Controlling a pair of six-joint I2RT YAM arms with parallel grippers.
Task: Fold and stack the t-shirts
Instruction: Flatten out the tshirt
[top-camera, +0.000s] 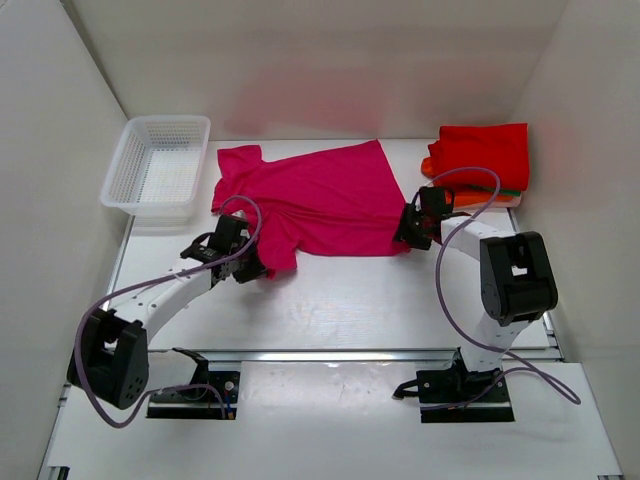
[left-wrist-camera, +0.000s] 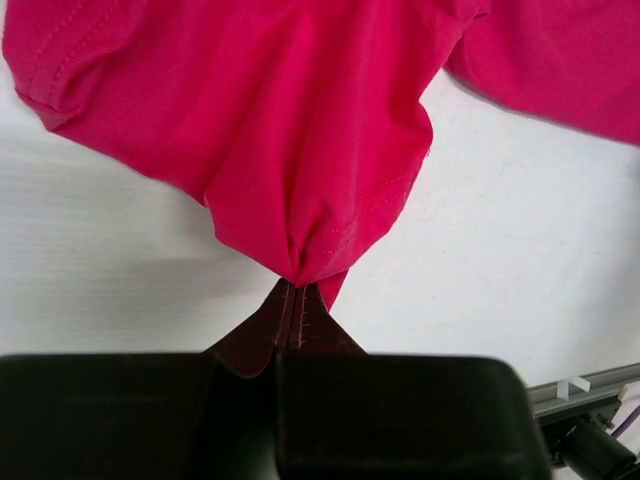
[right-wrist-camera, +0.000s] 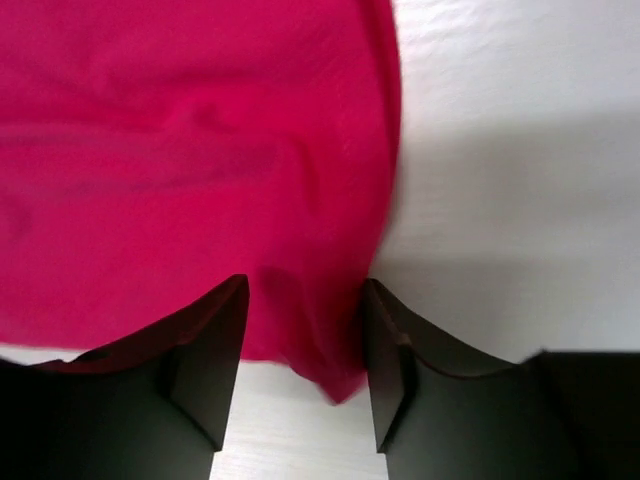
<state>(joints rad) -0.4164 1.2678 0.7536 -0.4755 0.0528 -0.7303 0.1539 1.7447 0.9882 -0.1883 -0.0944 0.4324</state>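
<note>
Two grippers work one magenta-pink soft cloth t-shirt (top-camera: 320, 195). The left gripper (left-wrist-camera: 295, 303) has its jaws pressed together, clamped on a bunched corner of the shirt. The right gripper (right-wrist-camera: 305, 330) has its jaws apart, astride the opposite hem corner, with cloth lying between them. The shirt lies spread on the white table (top-camera: 380, 300) at 12 o'clock. A bright red folded tee (top-camera: 485, 152) sits atop an orange tee (top-camera: 433, 166) at 2 o'clock. A white plastic mesh basket (top-camera: 150, 207) stands at 10 o'clock.

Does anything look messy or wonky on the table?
Yes. The pink t-shirt lies crooked and wrinkled, its near-left corner bunched into a point where the left pincer pinches it. Nothing looks spilled or torn.
</note>
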